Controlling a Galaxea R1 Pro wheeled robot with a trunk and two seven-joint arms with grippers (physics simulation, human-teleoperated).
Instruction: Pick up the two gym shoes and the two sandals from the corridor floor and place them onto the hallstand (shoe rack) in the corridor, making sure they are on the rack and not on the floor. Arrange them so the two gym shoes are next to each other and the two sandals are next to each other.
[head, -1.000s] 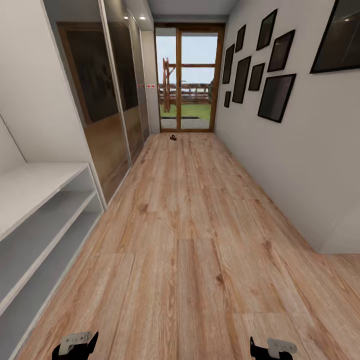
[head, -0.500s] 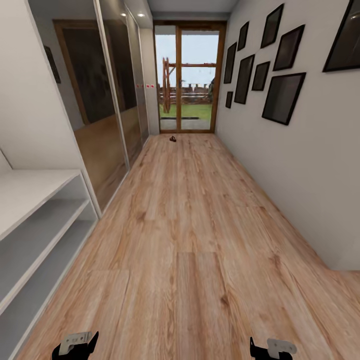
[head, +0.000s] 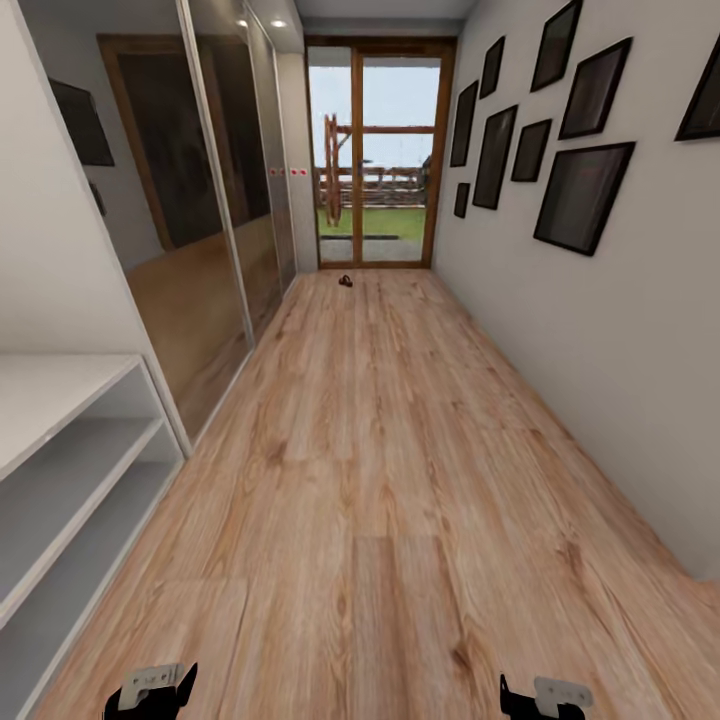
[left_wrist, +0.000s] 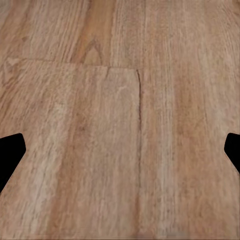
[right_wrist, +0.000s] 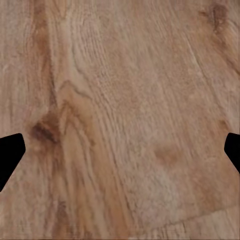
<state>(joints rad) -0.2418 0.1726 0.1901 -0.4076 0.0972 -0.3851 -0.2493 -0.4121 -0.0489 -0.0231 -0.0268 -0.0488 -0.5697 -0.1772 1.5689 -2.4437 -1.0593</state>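
1. The left gripper (left_wrist: 120, 150) is wide open, its black fingertips (left_wrist: 10, 155) far apart, with nothing between them; under it is the corridor floor (head: 380, 480).
2. The right gripper (right_wrist: 120, 150) is wide open too and empty, above the same planks.
3. A whitish open-shelf unit (head: 60, 470) stands at the left wall.
4. A small dark object (head: 345, 281), perhaps the sandals, lies far off on the floor near the glass door (head: 378, 150).

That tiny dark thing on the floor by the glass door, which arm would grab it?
Too early to say. The small dark object lies far down the corridor floor, roughly centred between left gripper and right gripper; both are open and empty.
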